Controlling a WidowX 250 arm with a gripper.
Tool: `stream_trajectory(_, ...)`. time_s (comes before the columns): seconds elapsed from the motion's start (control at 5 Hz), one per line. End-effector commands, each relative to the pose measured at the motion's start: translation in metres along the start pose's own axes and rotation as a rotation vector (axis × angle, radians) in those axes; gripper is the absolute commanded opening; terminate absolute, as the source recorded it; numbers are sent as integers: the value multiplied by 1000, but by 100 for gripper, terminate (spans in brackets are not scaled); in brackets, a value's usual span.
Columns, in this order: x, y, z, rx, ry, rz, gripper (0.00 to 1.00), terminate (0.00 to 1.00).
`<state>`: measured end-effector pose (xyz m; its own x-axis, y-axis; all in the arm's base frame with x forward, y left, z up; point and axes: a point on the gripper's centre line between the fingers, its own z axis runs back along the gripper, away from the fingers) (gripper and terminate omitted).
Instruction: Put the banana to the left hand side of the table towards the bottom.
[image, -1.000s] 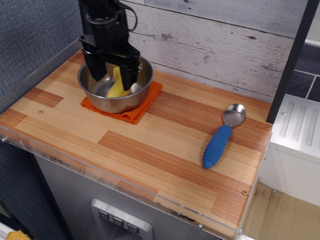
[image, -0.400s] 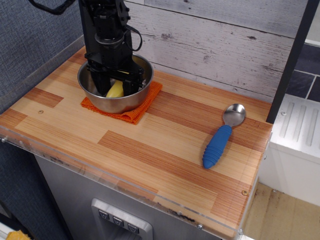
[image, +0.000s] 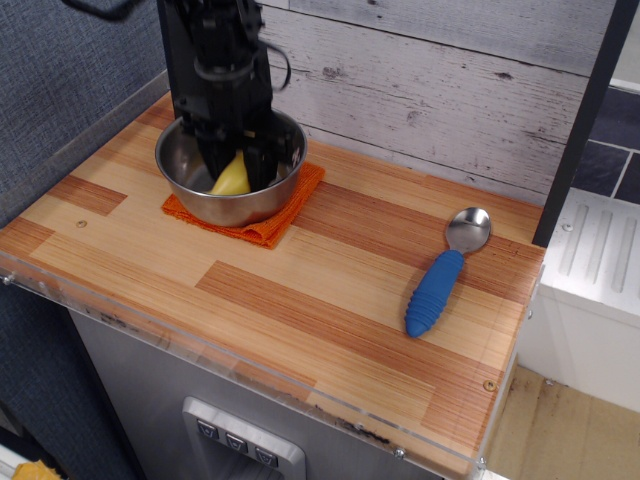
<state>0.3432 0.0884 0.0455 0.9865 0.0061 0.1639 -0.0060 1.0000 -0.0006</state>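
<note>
The yellow banana (image: 231, 181) lies inside a steel bowl (image: 228, 208) at the back left of the wooden table (image: 300, 300). Only its lower end shows between the fingers. My black gripper (image: 234, 172) reaches down into the bowl from above. Its two fingers are drawn in against the banana's sides, so it looks shut on the banana. The banana still rests low in the bowl.
The bowl stands on an orange cloth (image: 264, 230). A spoon with a blue handle (image: 436, 290) lies at the right side of the table. A grey plank wall runs along the back, a blue-grey wall along the left. A clear plastic rim (image: 150, 325) lines the front edge.
The gripper has come down into the bowl, and its fingers, spread wide before, have closed in on the banana. The banana still lies low in the bowl.
</note>
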Motion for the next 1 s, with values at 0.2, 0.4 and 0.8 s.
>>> stream_trajectory(0.2, -38, 85, 64, -2, -55, -145, 0, 0)
stream_trajectory(0.4, -60, 111, 50, 12, 7, -129, 0, 0)
stream_trajectory(0.8, -76, 122, 8, -11, 88, -147, 0, 0)
